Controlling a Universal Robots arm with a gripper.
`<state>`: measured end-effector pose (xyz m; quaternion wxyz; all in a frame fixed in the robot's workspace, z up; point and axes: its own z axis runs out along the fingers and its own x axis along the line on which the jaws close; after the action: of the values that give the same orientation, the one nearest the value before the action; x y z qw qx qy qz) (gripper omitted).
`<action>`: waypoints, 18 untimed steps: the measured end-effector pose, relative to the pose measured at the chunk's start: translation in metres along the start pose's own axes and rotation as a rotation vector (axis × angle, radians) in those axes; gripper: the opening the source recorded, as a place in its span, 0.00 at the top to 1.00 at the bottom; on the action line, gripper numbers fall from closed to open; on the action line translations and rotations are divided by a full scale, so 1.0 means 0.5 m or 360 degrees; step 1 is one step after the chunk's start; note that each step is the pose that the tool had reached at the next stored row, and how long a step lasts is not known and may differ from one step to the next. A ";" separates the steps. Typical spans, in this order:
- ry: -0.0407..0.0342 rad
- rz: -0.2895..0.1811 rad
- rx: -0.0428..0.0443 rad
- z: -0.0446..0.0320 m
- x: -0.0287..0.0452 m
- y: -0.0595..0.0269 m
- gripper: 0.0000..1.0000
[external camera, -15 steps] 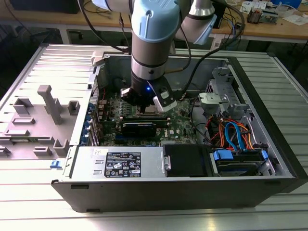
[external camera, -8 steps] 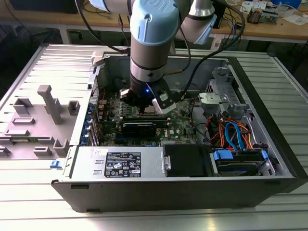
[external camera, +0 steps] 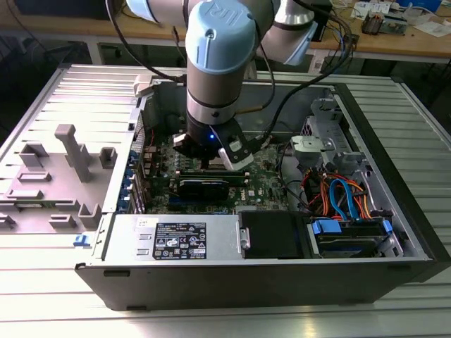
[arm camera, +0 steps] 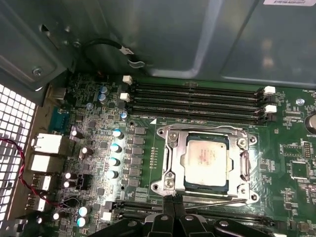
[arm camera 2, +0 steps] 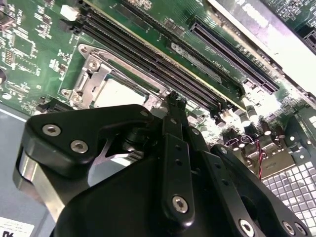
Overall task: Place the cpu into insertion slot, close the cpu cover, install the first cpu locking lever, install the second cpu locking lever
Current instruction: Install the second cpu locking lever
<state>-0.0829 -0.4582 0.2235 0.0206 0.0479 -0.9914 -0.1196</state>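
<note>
I'm looking down through the first wrist view at the cpu — it's already sitting flat in the socket, silvery-tan top up, and the cover is lying closed around it, its frame hugging the chip's edges. So the first two steps are reading as done from here, and I'm judging that I'm working on a locking lever now.

The gripper is hanging right at the socket's near edge, its fingers pressed together with no gap that I can make out, tips meeting just at a thin wire lever that is running along that side of the frame. Whether the tips are actually pinching the wire or only touching it, I can't tell. In the second wrist view the same closed fingers are pointing down beside the socket, next to the memory slots.

In the exterior view the arm is standing almost straight down into the open case, over the board's middle.

The lever work is calling for a small sideways-and-down push that keeps the wire under the tip — it's thin and springy, and could slip off.
</note>
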 end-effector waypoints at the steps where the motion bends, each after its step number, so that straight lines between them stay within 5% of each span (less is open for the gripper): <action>1: 0.0000 0.0000 -0.0001 0.002 0.001 0.000 0.88; 8: -0.0002 -0.0001 -0.0020 0.015 0.006 -0.003 0.88; 18: -0.0003 -0.0002 -0.0029 0.042 0.010 0.008 0.88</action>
<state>-0.0894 -0.4499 0.2044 0.0202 0.0481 -0.9903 -0.1288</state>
